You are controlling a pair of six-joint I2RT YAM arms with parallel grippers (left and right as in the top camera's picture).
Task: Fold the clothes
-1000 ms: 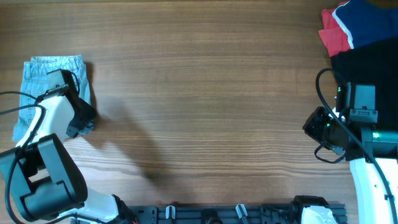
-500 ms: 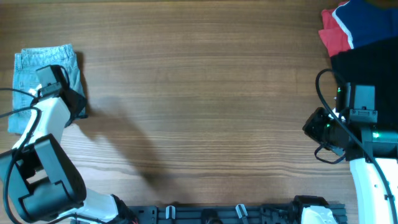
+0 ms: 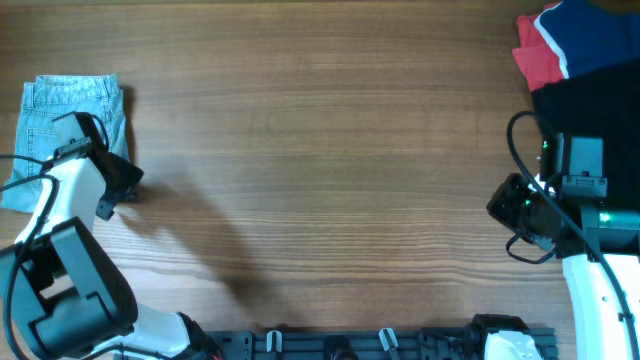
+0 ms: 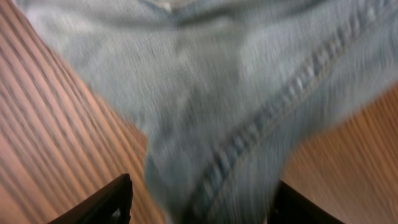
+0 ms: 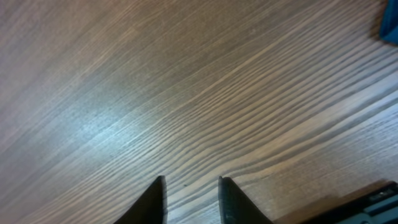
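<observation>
The pale light-blue jeans [image 3: 70,110] lie folded in a small bundle at the far left of the table. My left gripper [image 3: 112,188] sits at the bundle's lower right edge. In the blurred left wrist view its jaws [image 4: 199,205] stand wide apart, with a thick stitched seam of the denim [image 4: 236,93] lying between them. My right gripper [image 3: 500,205] hovers over bare wood at the right. Its fingers [image 5: 191,186] are slightly apart with nothing between them.
A pile of red, navy and black garments [image 3: 580,50] lies at the back right corner, right behind the right arm. A corner of blue cloth [image 5: 392,25] shows in the right wrist view. A black rail [image 3: 380,345] runs along the front edge.
The jeans bundle has slid left toward the table's edge with my left gripper. The gripper has then come back slightly toward the front. The right arm has not moved.
</observation>
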